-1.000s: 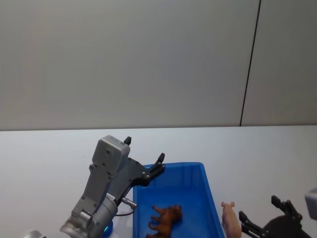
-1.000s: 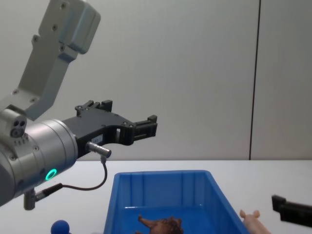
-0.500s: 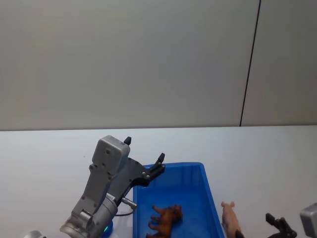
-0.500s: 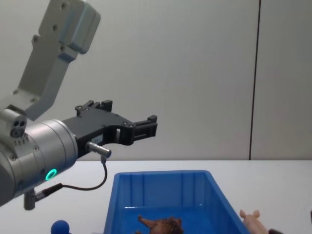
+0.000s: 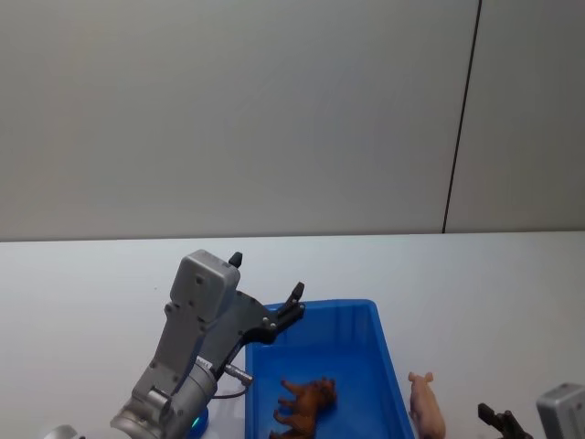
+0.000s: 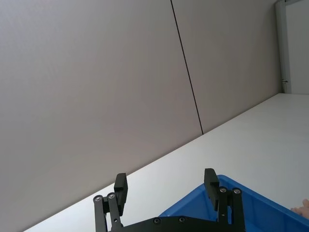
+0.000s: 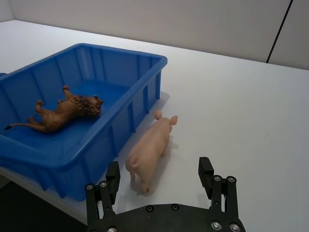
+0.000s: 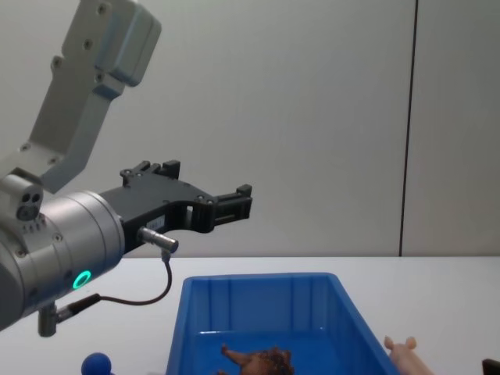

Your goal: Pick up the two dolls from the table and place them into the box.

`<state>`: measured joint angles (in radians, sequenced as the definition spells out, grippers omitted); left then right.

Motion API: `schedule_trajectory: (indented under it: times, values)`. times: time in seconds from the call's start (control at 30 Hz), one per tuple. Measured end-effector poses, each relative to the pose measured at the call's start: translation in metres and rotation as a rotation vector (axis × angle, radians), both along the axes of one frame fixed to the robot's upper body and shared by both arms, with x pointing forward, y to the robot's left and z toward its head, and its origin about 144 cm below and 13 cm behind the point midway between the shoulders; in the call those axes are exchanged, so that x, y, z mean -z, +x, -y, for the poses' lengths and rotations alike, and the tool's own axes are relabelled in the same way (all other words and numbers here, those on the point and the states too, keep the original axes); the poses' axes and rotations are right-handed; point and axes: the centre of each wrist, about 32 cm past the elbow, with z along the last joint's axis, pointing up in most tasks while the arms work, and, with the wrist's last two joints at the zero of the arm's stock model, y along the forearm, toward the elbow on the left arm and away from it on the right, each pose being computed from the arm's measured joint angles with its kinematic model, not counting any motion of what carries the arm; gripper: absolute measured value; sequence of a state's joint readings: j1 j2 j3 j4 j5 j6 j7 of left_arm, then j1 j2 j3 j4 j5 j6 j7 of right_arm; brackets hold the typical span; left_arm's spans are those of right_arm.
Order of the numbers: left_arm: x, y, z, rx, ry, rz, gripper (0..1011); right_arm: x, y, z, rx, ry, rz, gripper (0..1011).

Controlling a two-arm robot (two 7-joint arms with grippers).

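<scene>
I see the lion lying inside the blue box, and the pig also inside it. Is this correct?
Not quite. The lion lies inside the box, but the pig stands on the table just outside its wall, as the right wrist view shows.

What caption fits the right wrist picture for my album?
Open right gripper faces the pink pig standing on the white table beside the blue box holding the lion.

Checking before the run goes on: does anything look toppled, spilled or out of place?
The lion lies tipped on its side on the floor of the box, rather than on its feet. The pig stands upright on the table just outside the box's wall, not yet put in. Nothing looks spilled or damaged.
</scene>
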<state>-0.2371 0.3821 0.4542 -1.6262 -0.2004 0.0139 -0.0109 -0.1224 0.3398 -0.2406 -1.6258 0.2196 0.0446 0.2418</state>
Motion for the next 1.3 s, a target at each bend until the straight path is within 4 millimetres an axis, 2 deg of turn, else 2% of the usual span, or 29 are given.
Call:
schedule_trajectory:
  times: [0.83,1.3]
  values:
    - [0.0,0.0,0.0,0.0,0.0,0.0,1000,0.018,0.034,-0.014,-0.01,0.041,0.007,1001]
    - [0.0,0.0,0.0,0.0,0.0,0.0,1001,0.026,0.043,-0.024,-0.049,0.074,-0.013,1001]
